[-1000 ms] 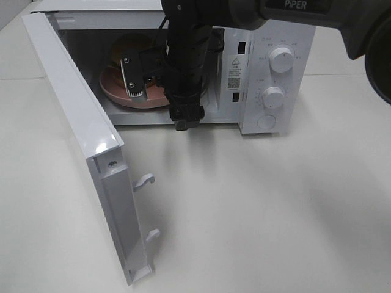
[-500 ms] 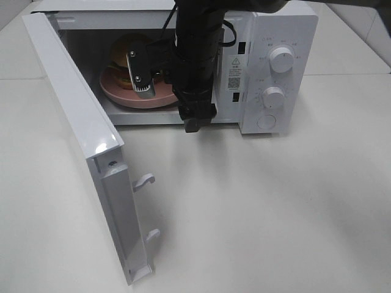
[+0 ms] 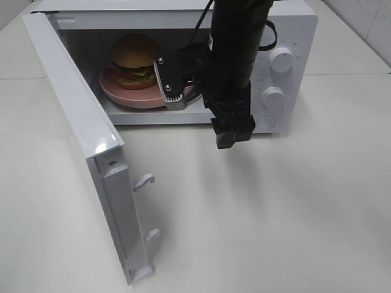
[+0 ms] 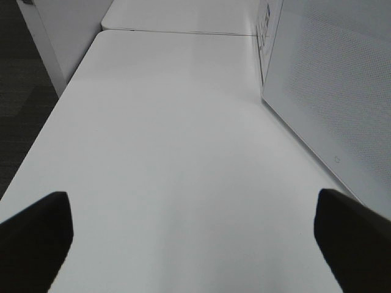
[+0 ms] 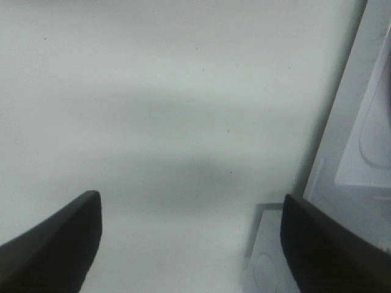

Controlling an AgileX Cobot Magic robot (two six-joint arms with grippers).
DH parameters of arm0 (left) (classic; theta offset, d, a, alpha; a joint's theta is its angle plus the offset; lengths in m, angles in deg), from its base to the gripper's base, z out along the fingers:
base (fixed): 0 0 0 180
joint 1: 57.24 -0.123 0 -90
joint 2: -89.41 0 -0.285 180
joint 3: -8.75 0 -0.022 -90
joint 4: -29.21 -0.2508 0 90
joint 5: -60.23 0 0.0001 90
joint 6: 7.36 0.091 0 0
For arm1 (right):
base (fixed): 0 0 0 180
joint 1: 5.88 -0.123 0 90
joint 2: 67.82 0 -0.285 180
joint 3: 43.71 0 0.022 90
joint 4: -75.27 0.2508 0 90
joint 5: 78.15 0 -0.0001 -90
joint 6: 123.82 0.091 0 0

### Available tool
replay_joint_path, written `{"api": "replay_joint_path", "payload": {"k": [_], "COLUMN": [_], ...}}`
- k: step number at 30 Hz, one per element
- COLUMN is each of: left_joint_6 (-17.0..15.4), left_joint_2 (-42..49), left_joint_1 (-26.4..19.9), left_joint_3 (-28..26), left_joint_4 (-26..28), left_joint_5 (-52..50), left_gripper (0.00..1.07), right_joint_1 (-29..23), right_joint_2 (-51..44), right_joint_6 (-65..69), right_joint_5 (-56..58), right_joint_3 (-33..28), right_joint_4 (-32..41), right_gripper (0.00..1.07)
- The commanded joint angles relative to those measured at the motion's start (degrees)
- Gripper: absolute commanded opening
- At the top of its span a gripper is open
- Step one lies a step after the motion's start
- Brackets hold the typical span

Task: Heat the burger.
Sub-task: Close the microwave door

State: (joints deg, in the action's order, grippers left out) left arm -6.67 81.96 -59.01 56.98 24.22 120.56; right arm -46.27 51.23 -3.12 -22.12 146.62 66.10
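Fingers point(image 5: 55, 244) of the right gripper point(image 5: 189, 244) stand spread with nothing between them, hanging just in front of the open microwave point(image 3: 293, 36), at the right side of its mouth. Those of the left gripper point(image 4: 192, 241) are spread wide too, empty, over the table point(image 4: 171, 152). Inside, in the left part of the cavity, the burger point(image 3: 133, 60) sits on a pink plate point(image 3: 119, 94), with the door point(image 3: 73, 110) standing open at the near left.
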Motion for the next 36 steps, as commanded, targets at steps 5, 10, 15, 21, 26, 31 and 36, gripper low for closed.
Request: {"api": "replay_joint_path", "payload": {"k": [5, 10, 15, 21, 26, 31, 36], "left_joint_6": [0.29, 0.29, 0.29, 0.29, 0.29, 0.29, 0.29], "left_joint_2": [0.97, 0.97, 0.97, 0.97, 0.97, 0.97, 0.97], "left_joint_1": [-0.23, -0.23, -0.23, -0.23, -0.23, -0.23, -0.23], "left_joint_3": [0.06, 0.06, 0.06, 0.06, 0.06, 0.06, 0.06], "left_joint_4": [-0.11, -0.11, -0.11, -0.11, -0.11, -0.11, -0.11], "left_joint_5": [-0.40, -0.40, -0.40, -0.40, -0.40, -0.40, -0.40], "left_gripper": [1.06, 1.06, 1.06, 1.06, 1.06, 1.06, 1.06], "right_joint_1": [0.17, 0.46, 2.12, 6.13, 10.71, 15.01, 18.51], "right_joint_2": [-10.03, -15.99, -20.05, -24.87, -28.02, -29.91, -29.97], "right_joint_6": [6.36, 12.43, 17.82, 23.95, 24.75, 28.13, 32.26], "right_joint_5": [-0.86, -1.32, -1.72, -2.46, -1.83, -3.61, -3.78], "right_joint_3": [-10.89, -16.04, -19.82, -25.32, -29.97, -32.60, -32.60], "right_joint_4": [-1.49, -1.60, -1.55, -1.55, 1.95, 1.78, -0.11], "right_gripper": [0.76, 0.76, 0.76, 0.78, 0.78, 0.69, 0.65]}}
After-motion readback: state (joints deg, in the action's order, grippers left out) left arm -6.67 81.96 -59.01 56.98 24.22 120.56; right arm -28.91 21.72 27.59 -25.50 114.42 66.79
